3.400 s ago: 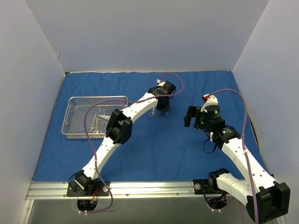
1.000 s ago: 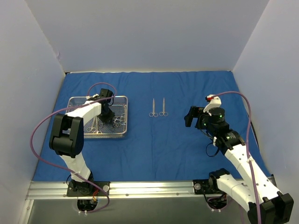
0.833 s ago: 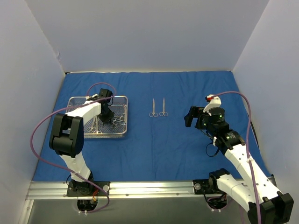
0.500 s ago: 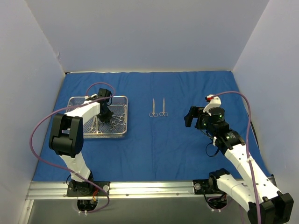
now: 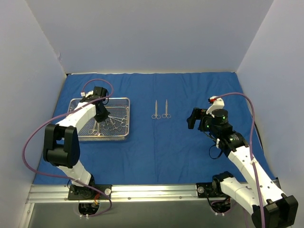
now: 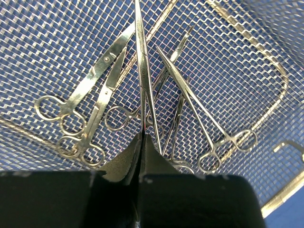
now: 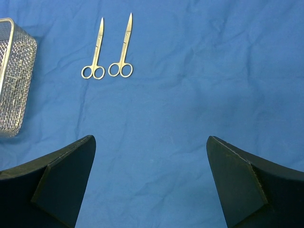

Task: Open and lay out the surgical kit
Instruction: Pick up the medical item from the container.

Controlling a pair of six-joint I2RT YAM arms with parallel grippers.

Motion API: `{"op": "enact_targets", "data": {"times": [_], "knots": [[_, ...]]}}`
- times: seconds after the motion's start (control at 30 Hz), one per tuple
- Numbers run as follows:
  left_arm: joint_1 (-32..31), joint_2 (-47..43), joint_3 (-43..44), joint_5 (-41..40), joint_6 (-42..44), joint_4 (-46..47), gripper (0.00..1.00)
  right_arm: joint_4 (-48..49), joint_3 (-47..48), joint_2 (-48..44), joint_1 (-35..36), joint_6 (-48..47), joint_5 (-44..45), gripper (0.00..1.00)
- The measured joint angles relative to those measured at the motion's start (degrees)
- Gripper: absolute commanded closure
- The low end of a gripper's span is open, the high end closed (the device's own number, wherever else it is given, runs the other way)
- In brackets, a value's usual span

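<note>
The royal-blue cloth [image 5: 156, 152] lies spread over the table. At its left stands the silver wire-mesh tray [image 5: 76, 102], with several steel ring-handled instruments [image 6: 90, 95] in it. My left gripper [image 5: 101, 115] reaches down into the tray, and in the left wrist view its jaws [image 6: 141, 137] are shut on a long thin instrument [image 6: 140, 57] that points away from them. Two scissors [image 5: 155, 110] [image 5: 166, 109] lie side by side on the cloth at the centre back. Over the cloth at the right hangs my right gripper [image 5: 192, 118], open and holding nothing.
White walls close in the table at the back and on both sides. A metal rail [image 5: 142, 192] carrying both arm bases runs along the near edge. The tray's corner [image 7: 14, 85] shows at the left of the right wrist view, with the two scissors [image 7: 95, 52] beyond.
The left arm came from the centre of the cloth, where it left the scissors, to the tray. Over the last second its jaws shut on a long instrument. The right arm has not moved.
</note>
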Motion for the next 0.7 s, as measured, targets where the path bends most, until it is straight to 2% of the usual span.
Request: {"op": "enact_targets", "data": {"times": [0.23, 0.43, 0.7], "knots": [[0.0, -1.8, 2.8, -0.5, 3.9, -3.0, 0.98, 1.1, 0.0, 0.7, 0.0, -0.1, -3.0, 0.03], [-0.2, -3.5, 5.0, 0.1, 6.8, -5.7, 0.98, 5.1, 0.1, 4.9, 1.1, 0.9, -8.1, 0.04], [-5.8, -7.1, 8.5, 0.0, 7.8, -8.7, 0.98, 12.9, 7.7, 19.9, 13.1, 4.9, -12.5, 0.11]]}}
